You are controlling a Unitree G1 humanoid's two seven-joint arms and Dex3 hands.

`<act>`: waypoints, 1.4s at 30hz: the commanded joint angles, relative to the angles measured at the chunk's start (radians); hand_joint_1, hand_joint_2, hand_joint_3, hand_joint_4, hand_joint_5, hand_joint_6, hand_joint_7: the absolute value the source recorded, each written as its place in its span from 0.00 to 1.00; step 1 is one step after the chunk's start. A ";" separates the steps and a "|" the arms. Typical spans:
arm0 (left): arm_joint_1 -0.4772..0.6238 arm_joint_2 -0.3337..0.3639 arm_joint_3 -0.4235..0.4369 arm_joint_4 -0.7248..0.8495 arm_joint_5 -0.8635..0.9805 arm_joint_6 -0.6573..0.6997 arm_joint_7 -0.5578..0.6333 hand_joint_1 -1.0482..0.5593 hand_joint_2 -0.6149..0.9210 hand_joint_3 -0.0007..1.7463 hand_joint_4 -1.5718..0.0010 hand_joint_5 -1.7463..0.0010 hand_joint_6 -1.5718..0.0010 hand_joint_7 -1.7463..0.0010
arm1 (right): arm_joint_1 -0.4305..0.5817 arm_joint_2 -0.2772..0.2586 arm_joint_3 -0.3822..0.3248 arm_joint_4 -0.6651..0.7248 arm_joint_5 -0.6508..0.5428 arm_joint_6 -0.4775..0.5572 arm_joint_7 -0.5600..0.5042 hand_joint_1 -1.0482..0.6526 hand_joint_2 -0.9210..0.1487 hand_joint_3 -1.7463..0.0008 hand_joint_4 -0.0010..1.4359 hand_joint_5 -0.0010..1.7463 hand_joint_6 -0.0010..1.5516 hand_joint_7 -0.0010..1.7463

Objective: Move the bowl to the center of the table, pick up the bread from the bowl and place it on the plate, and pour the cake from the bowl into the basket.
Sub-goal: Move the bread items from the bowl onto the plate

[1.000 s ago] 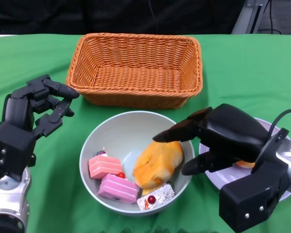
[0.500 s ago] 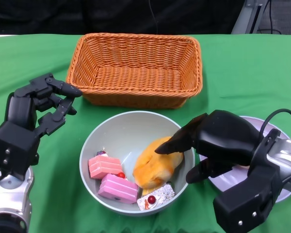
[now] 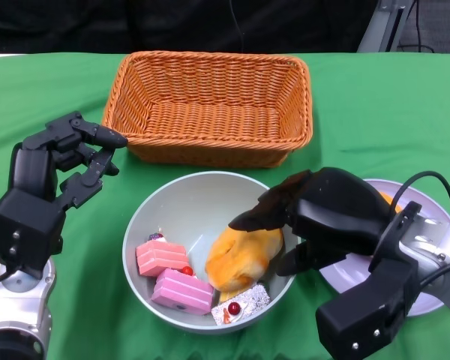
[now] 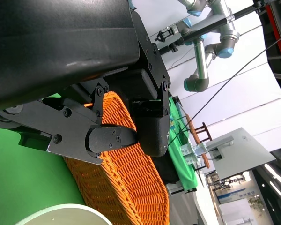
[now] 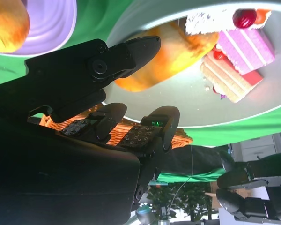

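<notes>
Table: a green cloth (image 3: 375, 105) covers it.
Basket: the orange woven basket (image 3: 210, 105) sits at the back, in the middle. Nothing is inside it. It also shows in the left wrist view (image 4: 126, 187).
Bowl: the pale grey bowl (image 3: 176, 199) sits in front of the basket, near the middle of the table. Its rim is close to the basket but not touching it.
Bread: the yellow-orange bread (image 3: 244, 255) lies in the right side of the bowl. In the right wrist view (image 5: 173, 56) it sits just past the fingertips.
Cake: two pink slices (image 3: 172, 274) lie one behind the other in the left and front of the bowl. A small white piece with a red cherry (image 3: 240, 304) lies at the front, touching the bread.
Plate: the light purple plate (image 3: 427, 289) is on the right, just beside the bowl. Another orange roll (image 5: 7, 23) lies on it, mostly hidden by the right hand in the head view.
Right hand: the right hand (image 3: 315, 221) reaches over the right rim of the bowl. Its fingers (image 3: 259, 214) are apart, one above the bread and one beside it. I cannot tell if they touch the bread. It holds nothing.
Left hand: the left hand (image 3: 64, 161) hangs in the air left of the bowl, near the basket's front left corner. Its fingers are mostly closed and a bit curled, with nothing in them.
</notes>
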 commanded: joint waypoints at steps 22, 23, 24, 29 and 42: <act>0.003 -0.013 0.007 -0.034 -0.012 -0.010 0.019 0.57 0.96 0.28 0.45 0.23 0.42 0.47 | -0.102 -0.020 0.110 0.139 -0.142 -0.029 -0.086 0.21 0.04 1.00 0.39 0.00 0.41 0.00; 0.003 -0.013 0.007 -0.034 -0.011 -0.012 0.019 0.58 0.96 0.29 0.45 0.23 0.42 0.47 | -0.104 -0.020 0.113 0.145 -0.143 -0.032 -0.090 0.21 0.04 1.00 0.39 0.00 0.41 0.00; 0.003 -0.014 0.008 -0.034 -0.014 -0.012 0.018 0.58 0.96 0.29 0.45 0.23 0.42 0.47 | -0.105 -0.019 0.117 0.152 -0.149 -0.035 -0.100 0.21 0.05 1.00 0.39 0.00 0.41 0.01; 0.005 -0.019 0.010 -0.040 -0.013 -0.008 0.023 0.57 0.95 0.29 0.45 0.24 0.41 0.47 | -0.110 -0.018 0.132 0.152 -0.162 -0.036 -0.102 0.21 0.05 1.00 0.39 0.00 0.41 0.00; 0.002 -0.029 0.005 -0.036 0.000 -0.024 0.055 0.57 0.94 0.30 0.45 0.24 0.41 0.47 | -0.138 -0.001 0.183 0.210 -0.201 -0.050 -0.186 0.20 0.07 1.00 0.42 0.01 0.43 0.00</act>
